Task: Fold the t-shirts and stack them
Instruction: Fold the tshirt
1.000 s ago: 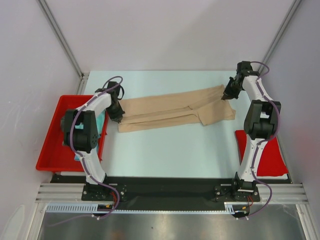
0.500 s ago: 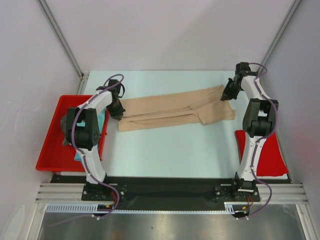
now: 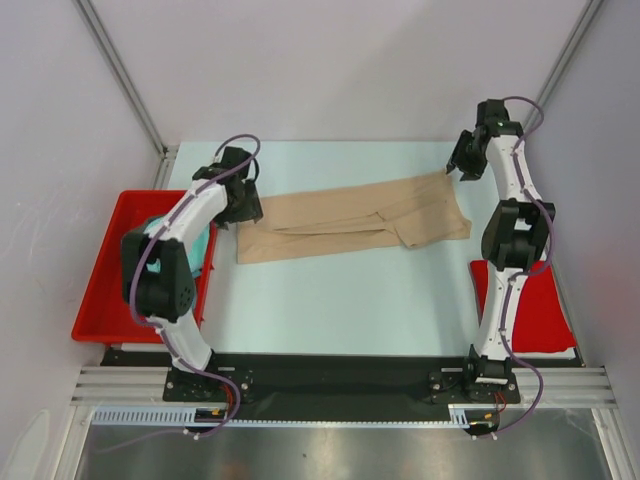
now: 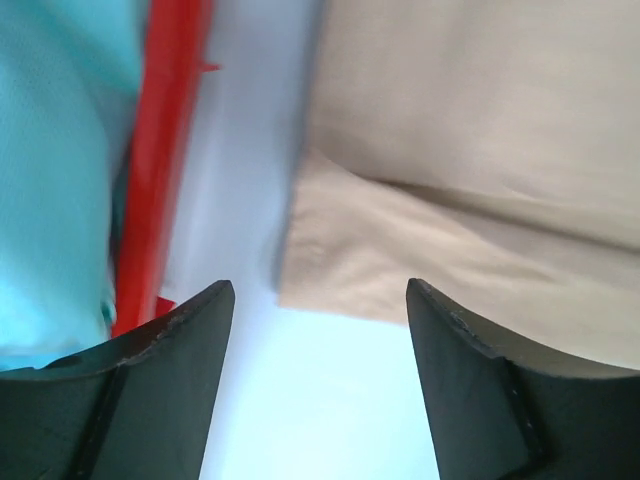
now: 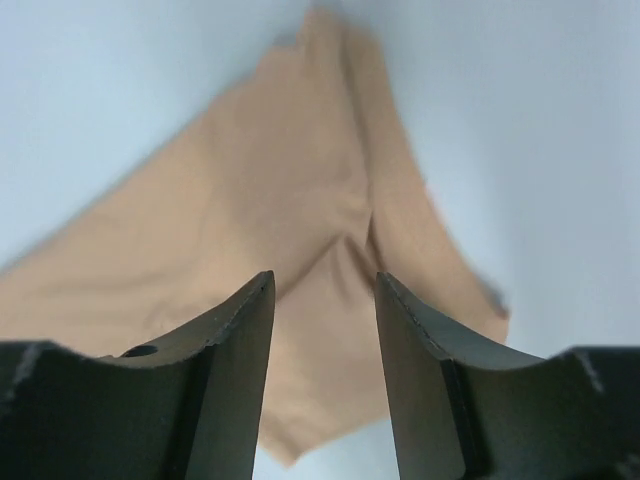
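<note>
Tan-beige t-shirt, folded into a long strip, lies on the table with its long axis running left to right. Left pincer hangs open and empty over its left end; right pincer, farther back, gapes empty above the right end.

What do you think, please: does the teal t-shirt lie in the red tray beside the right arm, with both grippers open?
Not quite: the top external view shows the red tray with the teal t-shirt beside the left arm. The left gripper and right gripper are open.
</note>
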`<state>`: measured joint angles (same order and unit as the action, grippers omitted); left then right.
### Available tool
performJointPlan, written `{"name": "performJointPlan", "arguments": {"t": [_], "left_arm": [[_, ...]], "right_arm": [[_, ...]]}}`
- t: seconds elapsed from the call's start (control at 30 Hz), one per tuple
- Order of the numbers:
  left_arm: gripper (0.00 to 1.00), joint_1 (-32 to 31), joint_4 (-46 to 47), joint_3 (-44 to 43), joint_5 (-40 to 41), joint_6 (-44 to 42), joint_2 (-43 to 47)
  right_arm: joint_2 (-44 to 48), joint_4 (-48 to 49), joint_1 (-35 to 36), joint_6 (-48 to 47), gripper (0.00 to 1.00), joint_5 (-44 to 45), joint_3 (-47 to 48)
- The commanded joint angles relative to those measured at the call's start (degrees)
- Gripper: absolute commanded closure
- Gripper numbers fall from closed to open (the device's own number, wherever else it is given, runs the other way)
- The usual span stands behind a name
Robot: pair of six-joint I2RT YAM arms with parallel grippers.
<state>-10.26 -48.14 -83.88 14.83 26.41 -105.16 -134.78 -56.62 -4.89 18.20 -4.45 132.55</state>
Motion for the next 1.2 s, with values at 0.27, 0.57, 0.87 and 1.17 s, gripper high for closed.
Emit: {"name": "performJointPlan", "arguments": {"t": [0.27, 0.57, 0.87, 1.17], "left_arm": [[0.54, -7.49, 10.86, 9.34, -22.70, -1.27, 8.58], [0.78, -7.49, 13.34, 7.94, -20.64, -1.01, -1.44], [0.79, -7.49, 11.93, 6.80, -17.47, -1.01, -4.61], [0.85, -7.32, 9.91, 3.02, -12.46, -1.37, -7.33]], "right_arm": [[25.53, 16.61, 20.78, 9.48, 0.61, -4.07, -40.86], [22.90, 23.38, 24.92, 10.55, 0.97, -3.47, -46.06], [17.98, 23.31, 25.98, 11.25, 0.97, -3.11, -43.08], [16.40, 22.78, 25.63, 9.75, 0.97, -0.92, -42.99]]}}
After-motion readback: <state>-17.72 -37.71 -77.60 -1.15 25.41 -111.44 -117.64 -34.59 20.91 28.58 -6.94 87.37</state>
